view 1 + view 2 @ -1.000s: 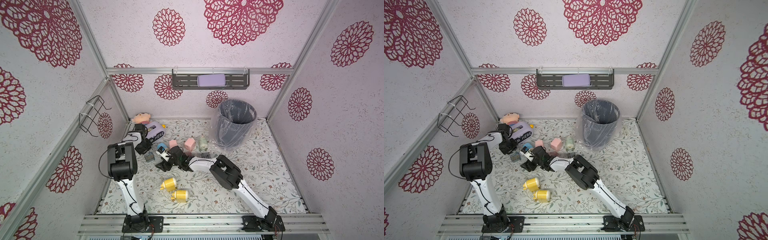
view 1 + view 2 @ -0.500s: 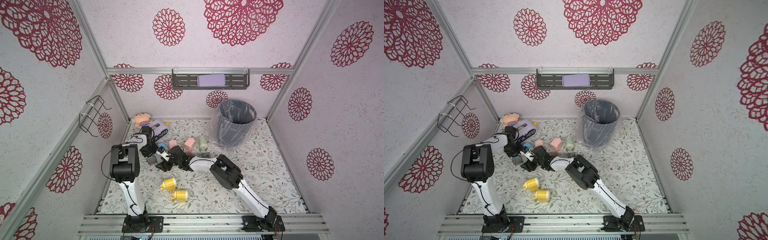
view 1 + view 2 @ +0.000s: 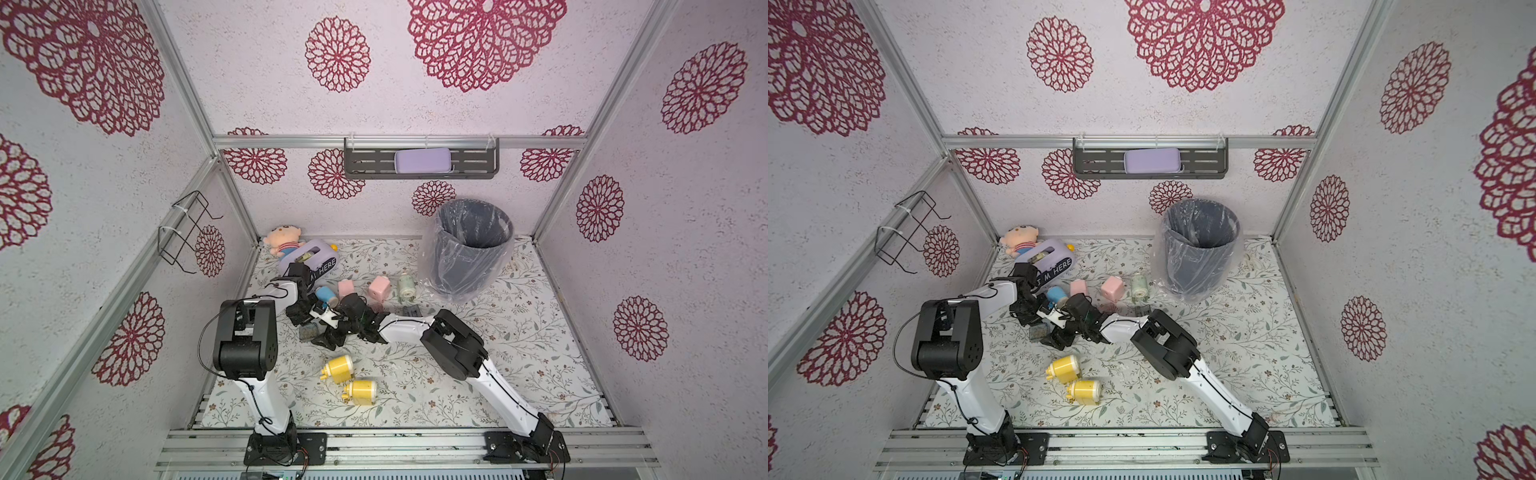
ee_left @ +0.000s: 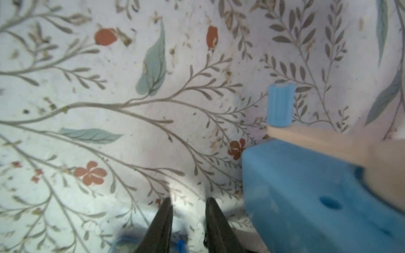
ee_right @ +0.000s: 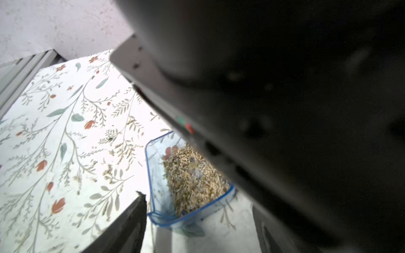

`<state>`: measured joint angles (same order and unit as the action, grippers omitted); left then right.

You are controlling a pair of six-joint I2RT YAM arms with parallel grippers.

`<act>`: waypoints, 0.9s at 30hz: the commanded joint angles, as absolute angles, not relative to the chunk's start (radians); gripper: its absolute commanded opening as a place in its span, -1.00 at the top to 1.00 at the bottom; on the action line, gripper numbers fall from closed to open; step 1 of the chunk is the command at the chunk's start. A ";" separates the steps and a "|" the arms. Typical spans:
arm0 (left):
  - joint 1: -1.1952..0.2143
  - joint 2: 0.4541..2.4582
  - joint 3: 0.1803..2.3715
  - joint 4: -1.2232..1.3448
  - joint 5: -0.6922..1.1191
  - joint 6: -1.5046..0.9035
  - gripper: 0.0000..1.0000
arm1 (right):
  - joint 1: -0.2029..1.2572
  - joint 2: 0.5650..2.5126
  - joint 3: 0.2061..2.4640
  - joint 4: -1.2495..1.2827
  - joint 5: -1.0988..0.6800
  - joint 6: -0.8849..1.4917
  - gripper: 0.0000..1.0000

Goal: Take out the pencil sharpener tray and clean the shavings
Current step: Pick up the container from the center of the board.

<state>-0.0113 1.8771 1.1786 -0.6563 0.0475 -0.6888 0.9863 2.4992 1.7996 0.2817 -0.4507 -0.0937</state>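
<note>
The clear, blue-rimmed tray point(image 5: 190, 175) is heaped with shavings and rests low on the floral mat, seen in both top views point(image 3: 308, 332) point(image 3: 1038, 332). My left gripper point(image 3: 305, 320) point(image 4: 189, 200) sits over its far end. Its jaws are nearly together, with a blue bit of the tray's rim between them. My right gripper point(image 5: 199, 210) point(image 3: 332, 336) is open, and its fingers point(image 5: 131, 219) straddle the tray's near end without touching. The blue pencil sharpener point(image 4: 317, 197) point(image 3: 326, 296) with its crank stands just beside the left gripper. The left arm hides part of the tray in the right wrist view.
A lined grey bin point(image 3: 469, 245) stands at the back right. Two yellow sharpeners point(image 3: 338, 368), two pink ones point(image 3: 379, 289) and a green one point(image 3: 405, 286) lie around. A purple box point(image 3: 309, 259) and a doll point(image 3: 282, 241) sit back left. Loose shavings point(image 5: 114, 153) dot the mat.
My left gripper has moved from beside the purple box toward the right gripper, and the tray has shifted with it. The right jaws have opened wider.
</note>
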 commanded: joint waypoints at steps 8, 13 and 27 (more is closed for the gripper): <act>0.049 1.742 1.226 -0.697 0.067 -0.712 -0.02 | 1.009 2.514 1.881 0.105 -0.436 -0.228 -0.73; 0.087 1.685 1.200 -0.680 0.069 -0.732 -0.10 | 1.009 2.522 1.886 0.093 -0.456 -0.270 -0.82; 0.154 1.584 1.104 -0.627 0.100 -0.759 -0.10 | 1.038 2.498 1.860 0.095 -0.496 -0.329 -0.66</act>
<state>0.1436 1.6226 1.1122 -0.6487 0.0891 -0.7540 1.0225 2.5057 1.8706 0.1177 -0.4713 -0.2974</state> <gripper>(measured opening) 0.550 0.830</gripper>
